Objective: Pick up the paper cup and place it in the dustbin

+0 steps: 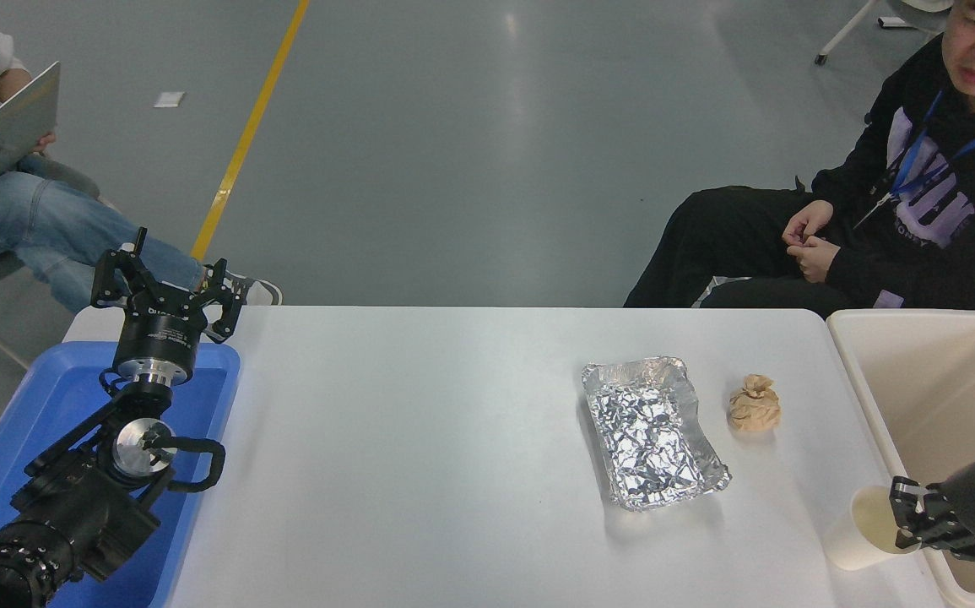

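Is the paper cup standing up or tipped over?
Standing up. The paper cup stands on the table, its open mouth turned up toward the right gripper.
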`<state>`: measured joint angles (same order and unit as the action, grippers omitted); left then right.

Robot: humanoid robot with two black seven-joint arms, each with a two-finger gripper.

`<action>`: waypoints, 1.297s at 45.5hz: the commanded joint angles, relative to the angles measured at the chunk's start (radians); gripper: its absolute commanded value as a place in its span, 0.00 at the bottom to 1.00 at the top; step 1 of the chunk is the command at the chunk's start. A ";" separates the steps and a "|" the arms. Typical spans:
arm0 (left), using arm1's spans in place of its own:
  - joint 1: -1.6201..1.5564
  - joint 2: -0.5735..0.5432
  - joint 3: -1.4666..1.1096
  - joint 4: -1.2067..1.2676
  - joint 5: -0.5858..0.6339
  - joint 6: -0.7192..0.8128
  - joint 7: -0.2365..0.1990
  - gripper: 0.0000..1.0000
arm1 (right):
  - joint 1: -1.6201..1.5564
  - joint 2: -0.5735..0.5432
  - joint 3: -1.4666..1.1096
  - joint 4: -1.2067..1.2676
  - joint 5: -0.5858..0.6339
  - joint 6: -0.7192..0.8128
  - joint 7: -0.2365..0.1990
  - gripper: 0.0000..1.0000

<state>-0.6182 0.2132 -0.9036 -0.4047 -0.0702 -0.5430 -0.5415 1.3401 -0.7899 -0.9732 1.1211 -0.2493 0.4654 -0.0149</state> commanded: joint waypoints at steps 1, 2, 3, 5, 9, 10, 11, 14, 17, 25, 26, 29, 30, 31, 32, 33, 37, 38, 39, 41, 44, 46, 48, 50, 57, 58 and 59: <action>-0.002 0.000 0.000 0.000 0.001 0.000 0.000 0.99 | 0.209 -0.057 -0.113 0.066 0.031 0.142 0.006 0.00; 0.000 0.000 0.000 0.000 0.000 0.000 0.000 0.99 | 0.243 -0.057 -0.136 0.074 0.033 0.163 0.006 0.00; 0.000 0.000 0.000 0.000 0.000 0.000 0.000 0.99 | 0.278 -0.057 -0.159 0.081 0.036 0.186 0.007 0.00; -0.002 0.000 0.000 0.000 0.001 0.000 0.000 0.99 | 0.345 -0.057 -0.200 0.100 0.047 0.229 0.007 0.00; -0.002 0.000 0.000 0.000 0.000 0.000 0.000 0.99 | 0.468 -0.052 -0.278 0.127 0.068 0.315 0.007 0.00; -0.002 0.000 0.002 0.000 0.001 0.000 0.000 0.99 | 0.496 -0.051 -0.294 0.132 0.070 0.320 0.006 0.00; 0.000 0.000 0.002 0.000 0.001 0.000 0.000 0.99 | 0.523 -0.051 -0.306 0.135 0.071 0.320 0.007 0.00; 0.000 0.000 0.002 0.001 0.000 0.000 0.000 0.99 | 0.602 -0.052 -0.329 0.137 0.073 0.320 0.006 0.00; 0.000 0.000 0.002 0.000 0.000 0.000 0.000 0.99 | 0.666 -0.052 -0.343 0.138 0.073 0.320 0.006 0.00; 0.000 0.000 0.002 0.001 0.000 0.000 0.000 0.99 | 0.798 -0.046 -0.351 0.138 0.073 0.320 0.006 0.00; 0.000 0.000 0.002 0.001 0.000 0.000 0.000 0.99 | 0.809 -0.046 -0.352 0.138 0.073 0.320 0.004 0.00; 0.000 0.000 0.002 0.000 0.000 0.000 0.000 0.99 | 0.843 -0.034 -0.352 0.144 0.071 0.320 0.004 0.00; 0.000 0.000 0.002 0.000 0.000 0.000 0.000 0.99 | 0.855 -0.028 -0.354 0.149 0.070 0.320 0.004 0.00; 0.000 0.000 0.002 0.001 0.000 0.000 0.000 0.99 | 0.869 -0.020 -0.355 0.157 0.070 0.320 0.003 0.00; 0.000 0.000 0.002 0.000 0.000 0.000 0.000 0.99 | 0.881 -0.011 -0.361 0.161 0.070 0.320 0.003 0.00; 0.000 0.000 0.002 0.000 0.000 0.000 0.000 0.99 | 0.896 -0.005 -0.369 0.166 0.070 0.320 0.003 0.00; 0.000 0.000 0.002 0.001 0.000 0.000 0.000 0.99 | 0.970 0.021 -0.410 0.192 0.070 0.320 0.003 0.00; 0.000 0.000 0.002 0.001 0.000 0.000 0.000 0.99 | 0.985 0.024 -0.418 0.201 0.070 0.320 0.003 0.00; 0.000 0.000 0.002 0.000 0.000 0.000 0.000 0.99 | 0.998 0.027 -0.423 0.209 0.070 0.320 0.003 0.00; 0.000 0.000 0.002 0.000 0.000 0.000 0.000 0.99 | 1.018 0.031 -0.429 0.220 0.070 0.320 0.001 0.00; 0.000 0.000 0.002 0.000 0.000 0.000 0.000 0.99 | 1.030 0.034 -0.430 0.224 0.067 0.320 0.000 0.00; 0.000 0.000 0.002 0.000 0.000 0.000 0.000 0.99 | 1.031 0.041 -0.433 0.224 0.064 0.320 -0.002 0.00; 0.000 0.000 0.002 0.000 0.000 0.000 0.000 0.99 | 1.031 0.047 -0.435 0.223 0.062 0.320 -0.002 0.00; 0.000 0.000 0.002 0.000 0.000 0.000 0.000 0.99 | 1.031 0.049 -0.437 0.223 0.059 0.320 -0.002 0.00; 0.000 0.000 0.002 0.000 0.000 0.000 0.000 0.99 | 1.016 0.041 -0.484 0.178 0.044 0.320 -0.004 0.00; 0.000 0.000 0.002 0.001 0.000 0.000 0.000 0.99 | 1.013 0.040 -0.495 0.160 0.047 0.320 -0.004 0.00; 0.000 0.000 0.002 0.000 0.000 0.000 0.000 0.99 | 1.010 0.037 -0.505 0.137 0.051 0.320 -0.004 0.00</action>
<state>-0.6182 0.2132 -0.9020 -0.4045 -0.0708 -0.5431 -0.5415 2.3402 -0.7548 -1.4109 1.3275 -0.1927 0.7843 -0.0166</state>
